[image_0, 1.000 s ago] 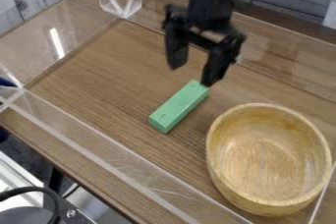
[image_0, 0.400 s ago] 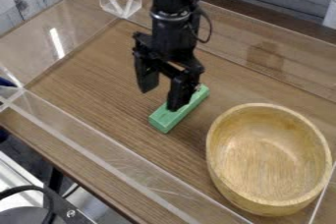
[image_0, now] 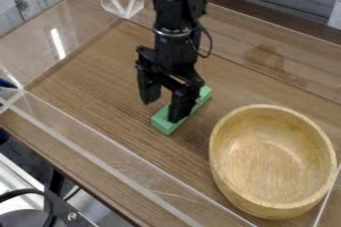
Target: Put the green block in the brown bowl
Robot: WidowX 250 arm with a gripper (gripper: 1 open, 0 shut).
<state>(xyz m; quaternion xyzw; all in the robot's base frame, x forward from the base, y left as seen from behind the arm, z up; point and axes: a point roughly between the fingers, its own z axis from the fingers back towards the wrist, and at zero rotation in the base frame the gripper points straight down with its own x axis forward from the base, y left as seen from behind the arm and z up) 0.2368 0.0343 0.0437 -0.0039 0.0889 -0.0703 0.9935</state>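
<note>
The green block (image_0: 170,118) lies flat on the wooden table, a bright green bar angled from lower left to upper right, partly hidden by the gripper. My black gripper (image_0: 166,96) points straight down over it, open, with one finger on the block's left and the other over its middle. Whether the fingers touch the block I cannot tell. The brown bowl (image_0: 274,161), a wide light wooden bowl with a thick rim, sits to the block's lower right, with nothing in it.
A clear acrylic wall (image_0: 80,141) runs along the table's near-left edge. A clear plastic corner piece (image_0: 123,0) stands at the back left. Bare wood table (image_0: 94,67) lies left of the block.
The gripper has come down and to the left, from above the block's far end to straddling the block. It stayed open. Block and bowl have not moved.
</note>
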